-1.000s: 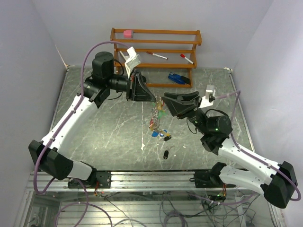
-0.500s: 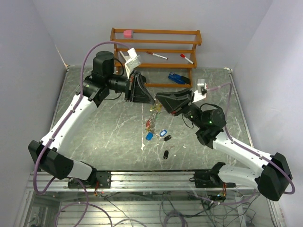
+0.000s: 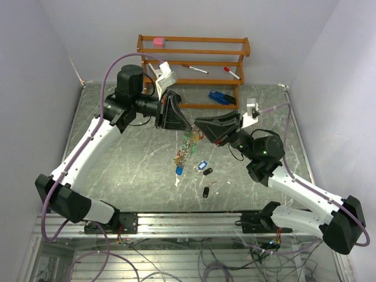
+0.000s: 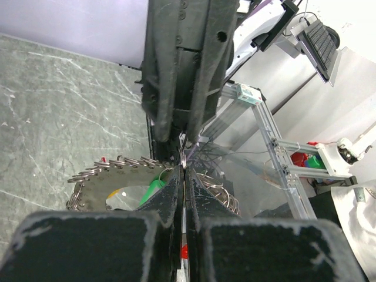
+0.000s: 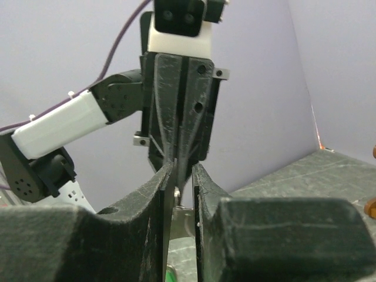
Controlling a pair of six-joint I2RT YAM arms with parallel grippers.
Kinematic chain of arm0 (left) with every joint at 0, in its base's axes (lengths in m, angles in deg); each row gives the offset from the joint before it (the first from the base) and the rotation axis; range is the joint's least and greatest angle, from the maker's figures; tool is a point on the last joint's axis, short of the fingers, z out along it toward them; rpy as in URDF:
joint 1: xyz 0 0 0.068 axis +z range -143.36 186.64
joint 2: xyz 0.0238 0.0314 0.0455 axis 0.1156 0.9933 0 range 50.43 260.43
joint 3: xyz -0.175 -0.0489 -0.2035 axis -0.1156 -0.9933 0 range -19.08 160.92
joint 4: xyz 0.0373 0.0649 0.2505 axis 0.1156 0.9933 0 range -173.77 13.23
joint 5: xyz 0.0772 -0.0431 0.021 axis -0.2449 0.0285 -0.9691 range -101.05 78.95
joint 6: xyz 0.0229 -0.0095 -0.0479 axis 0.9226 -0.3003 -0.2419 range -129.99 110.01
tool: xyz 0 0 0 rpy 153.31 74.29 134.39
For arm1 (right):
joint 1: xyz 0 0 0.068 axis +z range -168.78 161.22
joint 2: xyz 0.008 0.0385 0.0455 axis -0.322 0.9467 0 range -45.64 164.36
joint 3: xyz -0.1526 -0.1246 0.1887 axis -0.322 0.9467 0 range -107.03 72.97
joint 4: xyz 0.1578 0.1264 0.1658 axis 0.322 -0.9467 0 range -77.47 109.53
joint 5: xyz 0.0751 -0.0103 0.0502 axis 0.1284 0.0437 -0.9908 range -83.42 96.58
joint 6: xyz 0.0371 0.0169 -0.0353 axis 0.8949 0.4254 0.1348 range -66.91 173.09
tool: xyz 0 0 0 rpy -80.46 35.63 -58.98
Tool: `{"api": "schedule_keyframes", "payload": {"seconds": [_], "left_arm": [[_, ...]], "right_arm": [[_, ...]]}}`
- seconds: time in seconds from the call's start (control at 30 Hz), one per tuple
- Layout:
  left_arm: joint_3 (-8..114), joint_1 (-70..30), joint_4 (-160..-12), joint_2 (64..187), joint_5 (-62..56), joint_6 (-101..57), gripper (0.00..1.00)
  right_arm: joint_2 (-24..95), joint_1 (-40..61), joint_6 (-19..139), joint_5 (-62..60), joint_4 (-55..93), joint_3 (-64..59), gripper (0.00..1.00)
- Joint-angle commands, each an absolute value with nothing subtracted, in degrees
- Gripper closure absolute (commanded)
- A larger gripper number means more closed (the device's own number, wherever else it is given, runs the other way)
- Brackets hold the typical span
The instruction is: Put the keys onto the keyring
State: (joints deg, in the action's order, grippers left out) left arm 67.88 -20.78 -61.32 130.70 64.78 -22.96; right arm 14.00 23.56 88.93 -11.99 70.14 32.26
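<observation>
The keyring (image 3: 185,147) hangs between my two grippers above the table, a broad flat metal band with a cluster of coloured tagged keys dangling from it. My left gripper (image 3: 187,127) is shut on the keyring (image 4: 184,158); small rings (image 4: 117,164) and a green tag (image 4: 154,189) show beside its fingers. My right gripper (image 3: 200,128) faces it, tip to tip. Its jaws stand a narrow gap apart, with a bit of silvery wire (image 5: 176,192) lying against the left finger. Loose keys lie on the table below: a blue one (image 3: 202,165) and two black ones (image 3: 208,171) (image 3: 205,191).
A wooden rack (image 3: 194,53) stands at the back with a pink block (image 3: 158,42) and two red-capped pens (image 3: 194,69) (image 3: 231,72) on it. A blue object (image 3: 222,97) lies under the rack. A white scrap (image 3: 177,182) lies near the loose keys.
My right gripper has moved left, close up to the left gripper's tip. The hanging key cluster has swung to the left. The left arm has hardly moved.
</observation>
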Motion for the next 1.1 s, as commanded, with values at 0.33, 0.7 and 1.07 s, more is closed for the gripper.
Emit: {"api": "schedule_keyframes", "payload": {"seconds": [0.33,0.7,1.07], "left_arm": [[71.97,-20.65,-60.52,131.13,64.93,-21.31,0.93],[70.58,-20.69,-61.53,130.13,65.64,-22.40,0.93],[70.07,-20.70,-63.59,129.30,66.36,-24.57,0.93]], "right_arm": [[12.88,23.62,92.16,-12.69,72.49,32.10,0.85],[13.52,23.62,90.02,-15.78,65.42,29.01,0.79],[12.87,23.49,90.10,-16.59,62.69,29.61,0.78]]}}
